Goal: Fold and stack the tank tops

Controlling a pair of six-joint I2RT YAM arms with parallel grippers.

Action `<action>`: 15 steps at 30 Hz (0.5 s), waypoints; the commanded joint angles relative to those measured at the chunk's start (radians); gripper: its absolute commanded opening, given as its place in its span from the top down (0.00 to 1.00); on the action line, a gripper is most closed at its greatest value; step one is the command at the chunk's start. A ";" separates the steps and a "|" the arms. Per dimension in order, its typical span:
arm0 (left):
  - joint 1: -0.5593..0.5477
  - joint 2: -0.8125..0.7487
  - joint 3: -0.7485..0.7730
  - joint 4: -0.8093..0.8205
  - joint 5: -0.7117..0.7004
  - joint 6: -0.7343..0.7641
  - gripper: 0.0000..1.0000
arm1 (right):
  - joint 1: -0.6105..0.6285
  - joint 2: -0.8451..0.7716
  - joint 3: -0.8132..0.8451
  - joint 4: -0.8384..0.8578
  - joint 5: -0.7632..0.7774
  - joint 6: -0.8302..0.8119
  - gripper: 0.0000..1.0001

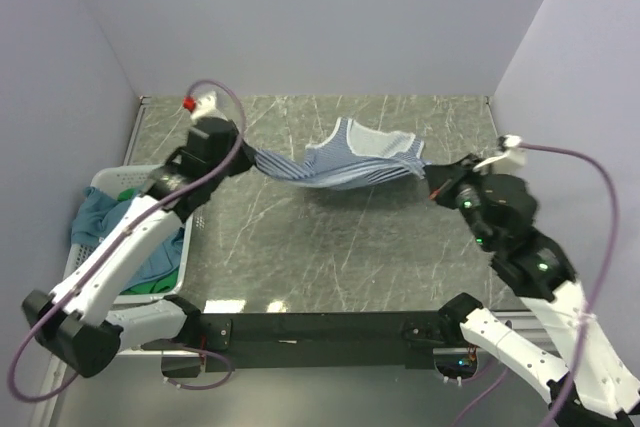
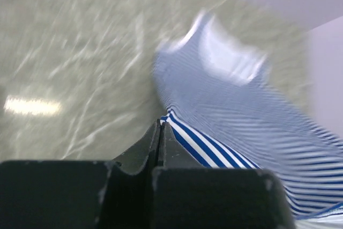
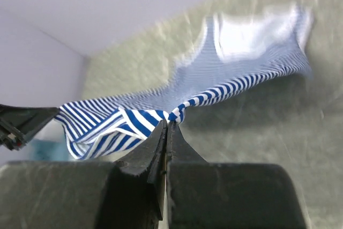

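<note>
While the white mesh basket (image 1: 108, 175) sat at the left edge of the table (image 1: 330, 257), it had the teal-blue top (image 1: 95, 219) heaped inside and spilling over its left wall, with the bright green top (image 1: 150, 285) peeking out beneath at the near end. And there was the striped tank top (image 1: 350, 162), out of the basket altogether, slung between my two hands over the far half of the table! My left arm reached up past the basket, elbow low, and my left gripper (image 1: 245, 152) was pinched tight on one edge of the navy-and-white cloth. My right arm leaned in from the right side, forearm angled toward the middle, and my right gripper (image 1: 432, 185) was clamped just as hard on the opposite edge. The fabric pulled taut at both grips and sagged between them, its shoulder straps pointing toward the back wall.
</note>
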 commanded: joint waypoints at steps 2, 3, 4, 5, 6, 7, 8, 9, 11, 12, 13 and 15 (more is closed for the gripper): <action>0.003 -0.104 0.241 -0.066 0.034 0.011 0.99 | -0.011 0.006 0.244 -0.102 0.056 -0.062 1.00; 0.003 -0.113 0.273 -0.069 0.045 0.002 0.99 | -0.009 0.013 0.279 -0.102 0.059 -0.065 1.00; 0.003 -0.124 0.331 -0.066 0.048 0.001 1.00 | -0.009 0.019 0.344 -0.099 0.054 -0.075 1.00; 0.003 -0.127 0.356 -0.061 0.054 -0.001 0.99 | -0.011 0.024 0.375 -0.093 0.054 -0.083 1.00; 0.003 -0.127 0.381 -0.060 0.054 -0.007 1.00 | -0.009 0.047 0.404 -0.092 0.057 -0.091 1.00; 0.003 -0.120 0.428 -0.055 0.044 -0.007 0.99 | -0.009 0.061 0.459 -0.085 0.059 -0.110 1.00; 0.003 -0.110 0.450 -0.049 0.031 -0.007 0.99 | -0.011 0.076 0.484 -0.075 0.059 -0.121 1.00; 0.003 -0.098 0.471 -0.034 0.022 -0.003 0.99 | -0.009 0.111 0.505 -0.067 0.059 -0.130 1.00; 0.005 -0.048 0.537 -0.020 -0.002 -0.001 0.99 | -0.011 0.147 0.553 -0.032 0.059 -0.160 1.00; 0.009 -0.028 0.557 0.009 -0.001 0.001 0.99 | -0.014 0.185 0.565 -0.020 0.059 -0.184 1.00; 0.014 0.014 0.583 0.029 0.014 0.002 0.99 | -0.018 0.203 0.580 0.000 0.057 -0.195 1.00; 0.055 0.092 0.620 0.080 0.054 -0.015 0.99 | -0.067 0.264 0.599 0.066 -0.001 -0.212 1.00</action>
